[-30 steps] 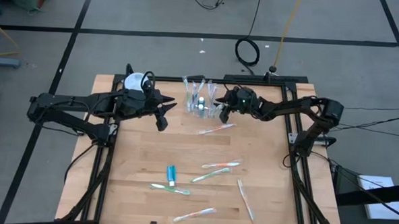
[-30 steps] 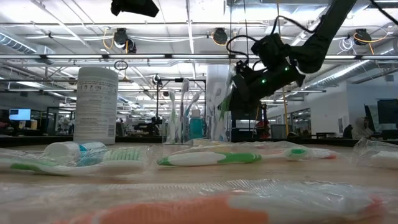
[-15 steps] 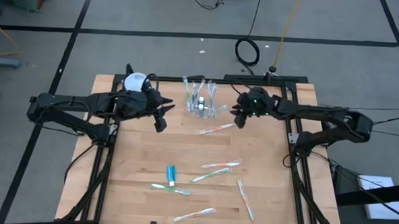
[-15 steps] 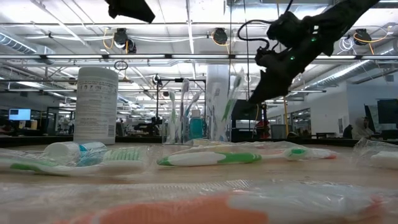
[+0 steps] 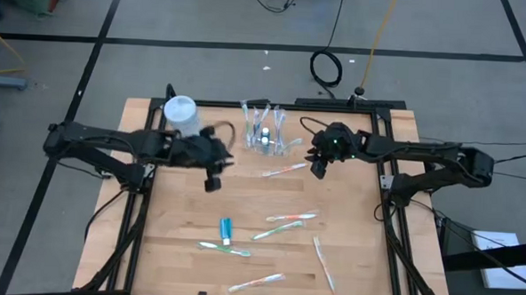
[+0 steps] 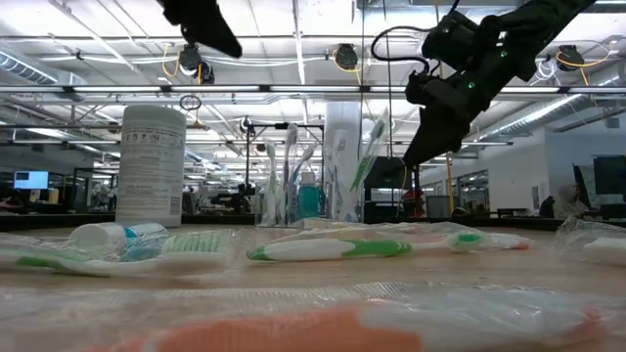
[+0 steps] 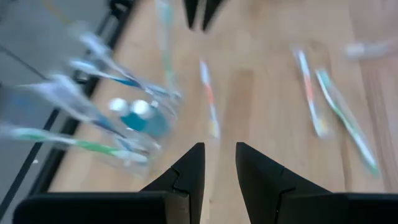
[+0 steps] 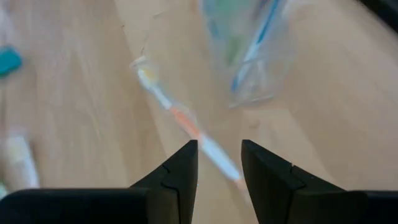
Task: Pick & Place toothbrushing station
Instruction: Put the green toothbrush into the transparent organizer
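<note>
The clear cup [image 5: 263, 140] stands at the table's far middle with several toothbrushes and blue toothpaste tubes upright in it; it also shows in the low view [image 6: 293, 191]. An orange-and-white toothbrush [image 5: 284, 170] lies flat just near of the cup. My right gripper [image 5: 316, 166] hangs right of the cup, above the table, slightly open and empty. My left gripper [image 5: 213, 174] hangs left of the cup and a little nearer, slightly open and empty. In the right wrist view the orange toothbrush [image 8: 186, 124] lies ahead of my right gripper's fingers.
A white-blue cylindrical container [image 5: 181, 115] stands at the far left. A blue tube [image 5: 226, 229] and several wrapped toothbrushes, some green [image 5: 290, 218] and one white [image 5: 324, 262], lie scattered on the near half. A black frame [image 5: 388, 184] borders the table.
My right gripper has drawn back from the cup toward the table's right edge and risen; a green toothbrush stays leaning in the cup. My left gripper has gone toward the near edge, uncovering the white-blue container.
</note>
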Controlling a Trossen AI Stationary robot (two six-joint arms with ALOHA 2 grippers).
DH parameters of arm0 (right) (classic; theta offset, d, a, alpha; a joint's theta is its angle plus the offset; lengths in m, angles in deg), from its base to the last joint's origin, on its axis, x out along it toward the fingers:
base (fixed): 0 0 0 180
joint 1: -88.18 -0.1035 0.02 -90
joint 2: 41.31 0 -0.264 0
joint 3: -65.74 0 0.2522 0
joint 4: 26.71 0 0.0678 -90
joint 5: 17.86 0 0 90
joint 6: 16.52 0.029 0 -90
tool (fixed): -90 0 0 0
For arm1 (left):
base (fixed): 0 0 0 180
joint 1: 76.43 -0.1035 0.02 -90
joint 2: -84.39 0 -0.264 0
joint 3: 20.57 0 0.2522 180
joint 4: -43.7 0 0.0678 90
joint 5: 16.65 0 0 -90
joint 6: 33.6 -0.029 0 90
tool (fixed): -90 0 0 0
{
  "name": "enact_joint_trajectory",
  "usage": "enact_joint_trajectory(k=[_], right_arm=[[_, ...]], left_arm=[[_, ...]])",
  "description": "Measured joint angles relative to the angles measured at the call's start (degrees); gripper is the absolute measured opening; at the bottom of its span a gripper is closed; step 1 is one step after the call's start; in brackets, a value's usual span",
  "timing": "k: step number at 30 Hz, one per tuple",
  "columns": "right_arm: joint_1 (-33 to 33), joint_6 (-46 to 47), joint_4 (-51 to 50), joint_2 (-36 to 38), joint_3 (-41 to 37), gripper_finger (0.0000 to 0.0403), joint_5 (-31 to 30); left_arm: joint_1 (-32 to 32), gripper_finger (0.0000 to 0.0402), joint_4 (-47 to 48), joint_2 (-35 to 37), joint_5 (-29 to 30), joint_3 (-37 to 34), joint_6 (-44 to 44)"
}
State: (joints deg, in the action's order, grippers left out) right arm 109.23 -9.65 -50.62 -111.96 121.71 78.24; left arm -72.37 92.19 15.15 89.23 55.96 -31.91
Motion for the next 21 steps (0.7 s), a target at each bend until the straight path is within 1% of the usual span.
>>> enact_joint_trajectory(k=[3, 6, 9, 12, 15, 19, 21], right_arm=[[-1.86, -0.01, -1.83, -0.01, -0.02, 0.0114, 0.12], [-3.32, -0.02, -3.03, -0.03, 0.0, 0.0114, 0.15], [-4.26, -0.04, -2.98, -0.02, -0.02, 0.0114, 0.14], [-4.7, -0.22, -3.02, -0.02, -0.02, 0.0114, 0.15], [-4.7, -0.17, -3.02, -0.02, 0.01, 0.0114, 0.14], [-4.7, -0.09, -3.02, -0.02, -0.02, 0.0114, 0.14], [-4.7, -0.09, -2.98, -0.02, 0.0, 0.0114, 0.14]], left_arm=[[2.69, 0.0093, -0.29, -3.62, -0.66, -0.01, -0.55], [5.72, 0.0093, -1.27, -7.51, -0.67, -0.01, 1.34], [8.97, 0.0093, -2.02, -11.83, -0.85, -0.01, 5.05], [12.16, 0.0093, -3.81, -16.1, -3.74, -0.01, 9.28], [15.63, 0.0093, -8.0, -20.83, -7.48, -0.01, 11.78], [19.2, 0.0093, -16.91, -26.99, -8.15, -0.01, 14.23], [20.12, 0.0093, -19.64, -29.83, -8.99, -0.01, 14.94]])
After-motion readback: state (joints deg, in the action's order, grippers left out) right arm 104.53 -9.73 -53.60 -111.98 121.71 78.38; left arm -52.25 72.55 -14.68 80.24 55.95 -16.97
